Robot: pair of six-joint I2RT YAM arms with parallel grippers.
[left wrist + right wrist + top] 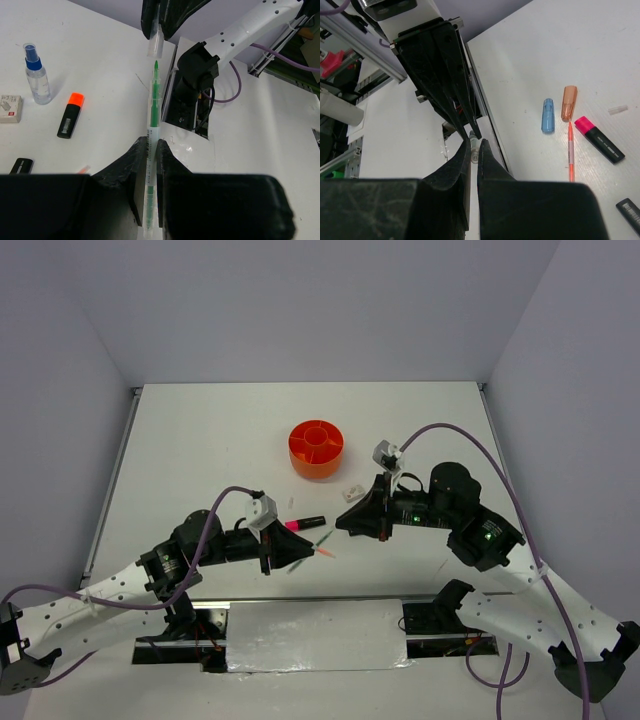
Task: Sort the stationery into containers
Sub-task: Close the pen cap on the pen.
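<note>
The round orange tub (pixel 318 470) stands near the middle of the surface (pixel 200 440), beyond both arms. In the overhead view, the compartments around its central cup show only orange plastic. All the stationery that can be seen lies outside it. The left end effector (pixel 151 145) is closed narrowly on the barrel of a green pen (pixel 152 112). The pen's bare tip sits right at the open end of a clear cap (pixel 155 47). The right end effector (pixel 474 145) is pinched tight on that cap. On the surface, nearer the arms than the tub, lie a white eraser (pixel 10 108), a small spray bottle (pixel 36 75), an orange-ended highlighter (pixel 70 116), a pink-ended highlighter (pixel 599 139) and an orange pen (pixel 570 155). A blue capsule (pixel 548 115) lies just beside an orange capsule (pixel 569 102).
</note>
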